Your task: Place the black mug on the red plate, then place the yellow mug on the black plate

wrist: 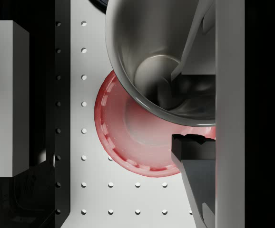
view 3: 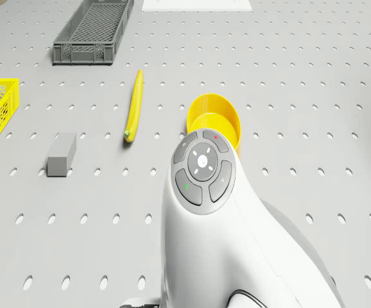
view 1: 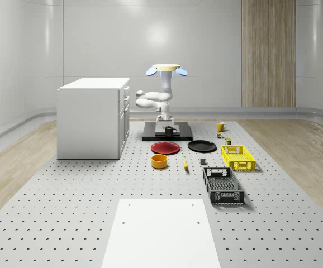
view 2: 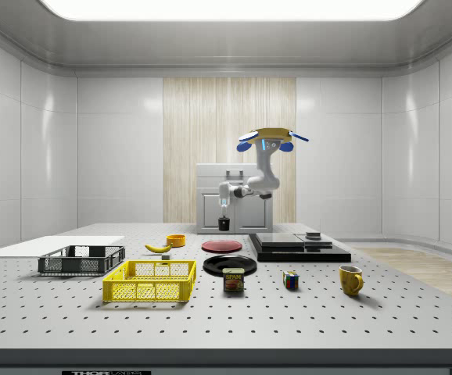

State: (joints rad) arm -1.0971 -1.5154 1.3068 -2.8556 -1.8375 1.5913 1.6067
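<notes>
Drone [view 1: 166, 69] hovers behind red plate [view 1: 165, 148], its gripper [view 1: 166, 126] clamped on black mug [view 1: 169, 130], held just above plate.

Grey panelled walls, wood-slat panel [view 1: 267, 53], white cabinet [view 1: 91, 118], perforated table [view 1: 66, 195].

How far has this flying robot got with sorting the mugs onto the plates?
Nothing is finished yet. The first step is in hand: the gripper holds the black mug by its rim, lifted off the table while the drone hovers beside the white cabinet; the red plate lies bare below. Left: set it down there, then carry the yellow mug to the black plate.
</notes>
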